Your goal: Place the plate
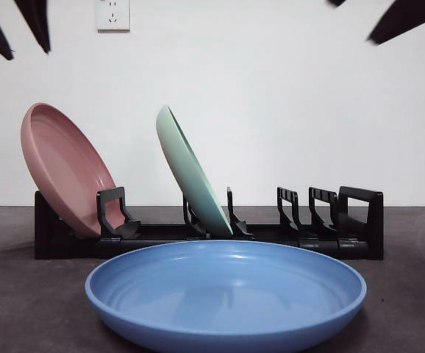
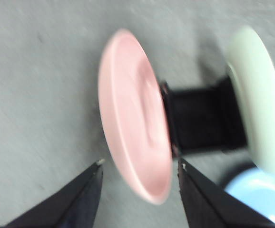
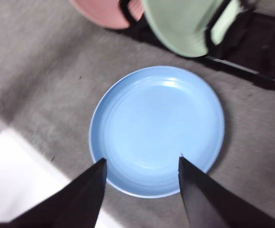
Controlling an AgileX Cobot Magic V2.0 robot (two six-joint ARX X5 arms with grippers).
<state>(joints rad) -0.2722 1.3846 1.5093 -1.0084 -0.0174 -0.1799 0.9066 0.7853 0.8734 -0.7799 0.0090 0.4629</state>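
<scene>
A blue plate [image 1: 226, 294] lies flat on the grey table in front of the black dish rack [image 1: 323, 235]. A pink plate [image 1: 64, 168] leans in the rack's left slot and a pale green plate [image 1: 190, 173] leans in a middle slot. My left gripper [image 2: 140, 165] is open and empty, high above the pink plate [image 2: 132, 114]. My right gripper [image 3: 142, 161] is open and empty, high above the blue plate [image 3: 156, 128]. In the front view both grippers show only as black tips at the top corners [image 1: 14, 22].
The rack's right slots [image 1: 323, 213] hold nothing. A white wall with a socket [image 1: 112, 15] stands behind the rack. A white surface [image 3: 28, 185] shows past the table's edge in the right wrist view.
</scene>
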